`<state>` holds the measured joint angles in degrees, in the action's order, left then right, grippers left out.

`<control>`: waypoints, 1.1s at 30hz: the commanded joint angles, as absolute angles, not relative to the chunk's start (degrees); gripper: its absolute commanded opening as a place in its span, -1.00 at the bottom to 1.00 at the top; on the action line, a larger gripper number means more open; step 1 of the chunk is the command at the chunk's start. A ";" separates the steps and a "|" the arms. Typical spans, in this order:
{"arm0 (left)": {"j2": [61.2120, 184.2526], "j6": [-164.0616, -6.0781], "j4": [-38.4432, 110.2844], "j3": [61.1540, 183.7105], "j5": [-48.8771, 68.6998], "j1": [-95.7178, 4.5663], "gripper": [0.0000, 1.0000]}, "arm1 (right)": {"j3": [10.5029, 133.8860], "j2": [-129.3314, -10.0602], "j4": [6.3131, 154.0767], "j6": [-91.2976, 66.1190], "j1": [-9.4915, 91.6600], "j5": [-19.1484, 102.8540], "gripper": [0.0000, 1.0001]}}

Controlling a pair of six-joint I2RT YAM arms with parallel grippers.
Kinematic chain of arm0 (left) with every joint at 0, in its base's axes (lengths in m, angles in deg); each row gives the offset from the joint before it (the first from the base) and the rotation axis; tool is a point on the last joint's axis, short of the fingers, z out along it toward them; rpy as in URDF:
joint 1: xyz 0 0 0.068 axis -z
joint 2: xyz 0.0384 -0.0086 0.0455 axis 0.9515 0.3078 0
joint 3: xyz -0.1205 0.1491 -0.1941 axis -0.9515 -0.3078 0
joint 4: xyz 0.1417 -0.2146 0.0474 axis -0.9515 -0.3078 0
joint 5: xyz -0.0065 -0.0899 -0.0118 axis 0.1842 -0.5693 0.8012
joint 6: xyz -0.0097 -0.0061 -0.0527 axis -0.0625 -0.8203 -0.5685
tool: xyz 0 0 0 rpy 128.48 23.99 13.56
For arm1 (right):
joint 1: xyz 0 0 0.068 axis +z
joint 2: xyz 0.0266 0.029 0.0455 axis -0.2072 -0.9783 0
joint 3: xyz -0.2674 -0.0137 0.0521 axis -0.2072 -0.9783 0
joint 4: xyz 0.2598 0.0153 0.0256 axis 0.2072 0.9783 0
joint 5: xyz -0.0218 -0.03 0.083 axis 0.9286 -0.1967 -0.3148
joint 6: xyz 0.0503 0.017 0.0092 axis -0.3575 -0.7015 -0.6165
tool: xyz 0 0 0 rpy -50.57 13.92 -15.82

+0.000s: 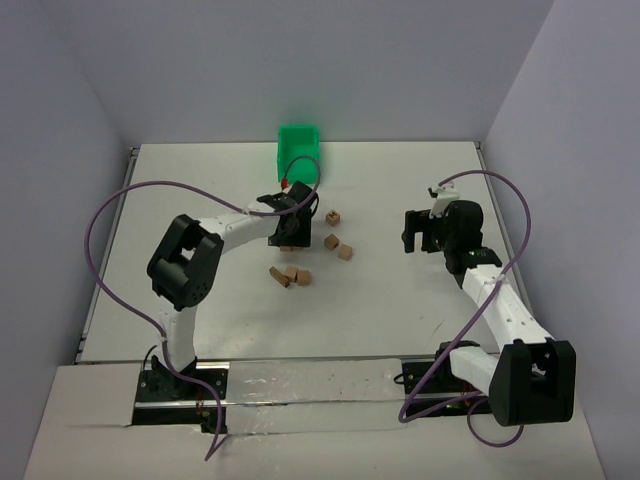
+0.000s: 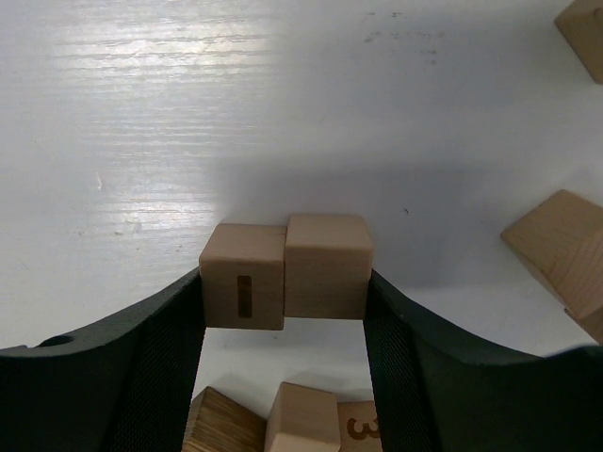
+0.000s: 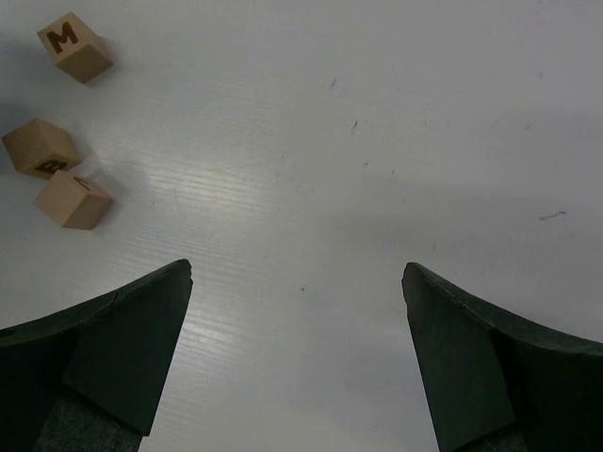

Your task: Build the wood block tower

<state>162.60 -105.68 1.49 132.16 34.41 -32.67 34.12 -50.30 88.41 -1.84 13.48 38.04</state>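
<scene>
My left gripper [image 1: 290,238] is shut on two tan wood blocks pressed side by side between its fingertips: one with a dark bar mark [image 2: 243,282] and a plain one [image 2: 327,268]. I cannot tell whether they rest on the table or hang just above it. Two more cubes [image 1: 291,274] and a longer, narrow block lie in a cluster just nearer the arm; they sit at the bottom of the left wrist view, one marked 3 [image 2: 360,428]. Three loose cubes [image 1: 338,240] lie to the right, one marked M [image 3: 75,45]. My right gripper [image 1: 413,240] hangs open over bare table. No tower stands yet.
A green bin [image 1: 299,153] stands at the back of the white table [image 1: 400,310], just beyond the left gripper. Purple cables loop from both arms. Grey walls close in the table at the back and sides.
</scene>
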 commanded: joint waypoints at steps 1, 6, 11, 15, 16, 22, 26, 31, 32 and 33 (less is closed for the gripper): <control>164.39 -107.94 0.73 134.46 35.19 -33.14 0.08 | 36.90 -50.67 87.25 -1.64 13.85 38.51 0.99; 165.40 -108.42 0.44 134.85 34.14 -33.23 0.14 | 36.96 -50.75 87.25 -1.64 13.80 38.54 0.99; 165.71 -108.47 0.30 134.60 33.54 -33.17 0.30 | 36.93 -50.90 87.40 -1.71 13.80 38.60 0.99; 165.88 -108.47 0.17 134.63 33.21 -33.15 0.44 | 37.07 -51.01 87.34 -1.73 13.72 38.60 0.99; 165.94 -108.52 0.11 134.79 33.10 -33.19 0.45 | 37.08 -51.02 87.43 -1.68 13.77 38.60 0.99; 166.08 -108.49 0.07 134.85 32.69 -33.23 0.66 | 36.99 -50.86 87.49 -1.66 13.80 38.67 0.99; 165.56 -107.95 0.16 134.83 32.32 -33.32 0.72 | 36.99 -50.82 87.42 -1.64 13.72 38.69 0.99; 161.70 -101.08 -0.84 137.67 30.12 -34.61 0.98 | 36.90 -50.17 87.55 -1.64 13.80 38.72 0.99; 160.95 -98.82 -1.50 138.25 28.86 -34.82 0.99 | 36.90 -50.09 87.56 -1.64 13.80 38.63 0.99; 159.74 -95.10 -2.33 139.38 27.35 -34.95 0.99 | 36.90 -50.05 87.60 -1.64 13.80 38.54 0.99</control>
